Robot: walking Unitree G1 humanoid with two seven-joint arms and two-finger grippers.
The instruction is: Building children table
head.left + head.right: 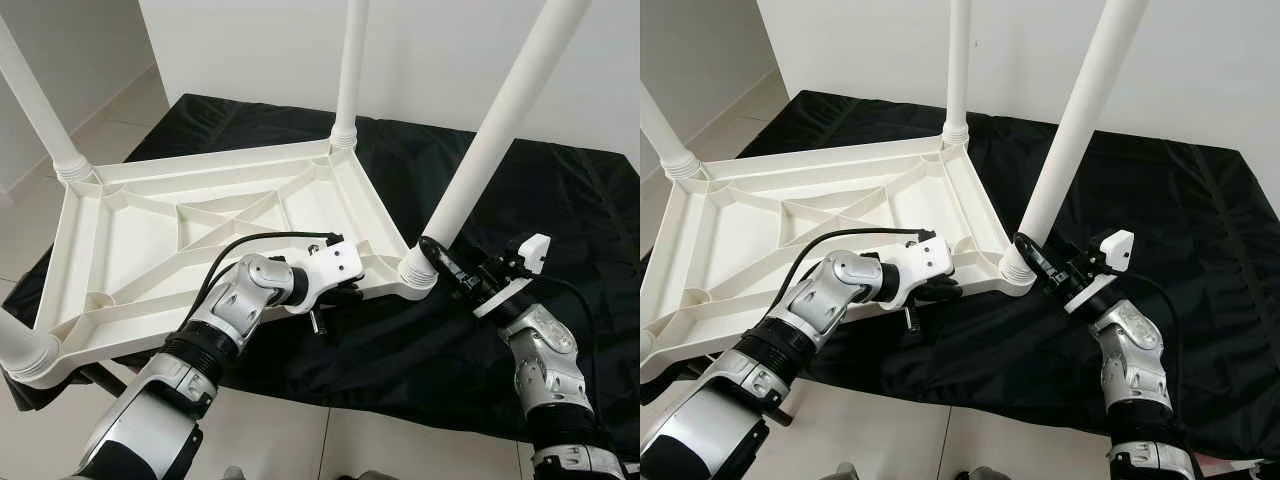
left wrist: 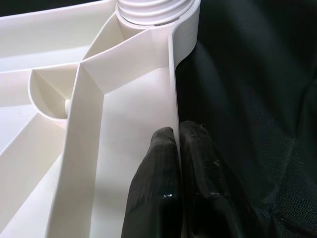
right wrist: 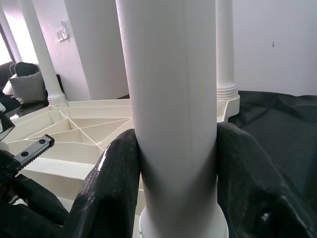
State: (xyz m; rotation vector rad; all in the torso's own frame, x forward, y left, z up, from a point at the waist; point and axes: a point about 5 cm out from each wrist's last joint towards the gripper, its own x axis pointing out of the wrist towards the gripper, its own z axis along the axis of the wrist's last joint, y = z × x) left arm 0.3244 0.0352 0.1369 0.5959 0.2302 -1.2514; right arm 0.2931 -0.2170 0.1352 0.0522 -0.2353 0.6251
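- Left gripper (image 1: 345, 293): nearest the head camera, reaching in from the robot's left; its two black fingers (image 2: 163, 178) are clamped together on the thin side rim of the tabletop (image 1: 190, 235), one finger inside the rim and one outside, close to the near right corner.
- Right gripper (image 3: 173, 163): closed around the base of the near right leg (image 1: 495, 135), just above its threaded socket; one finger lies on each side of the round tube.
- Tabletop: white plastic, upside down, ribbed underside facing up. It rests on a black cloth (image 1: 560, 240) and its left end overhangs the cloth's edge above the tiled floor (image 1: 300, 435).
- Legs: four white tubes stand up from the corner sockets. The far right leg (image 1: 350, 70) looks upright; the gripped leg only seems to lean away to the robot's right because of the camera's angle, so this is no sign that it is not fully seated.
- Judged step: seating or tightening the gripped leg while the left gripper steadies the top.
- Risk, cross-threading: turning the leg if it leans could jam the thread in the socket.
- Risk, slip: the tube is smooth and round, so the fingers could spin on it without turning it.
- Risk, shift: torque on the leg could drag the light tabletop across the cloth, or twist the thin rim out of the left fingers.
- Risk, tipping: the overhanging left end could drop if the top slides further off.
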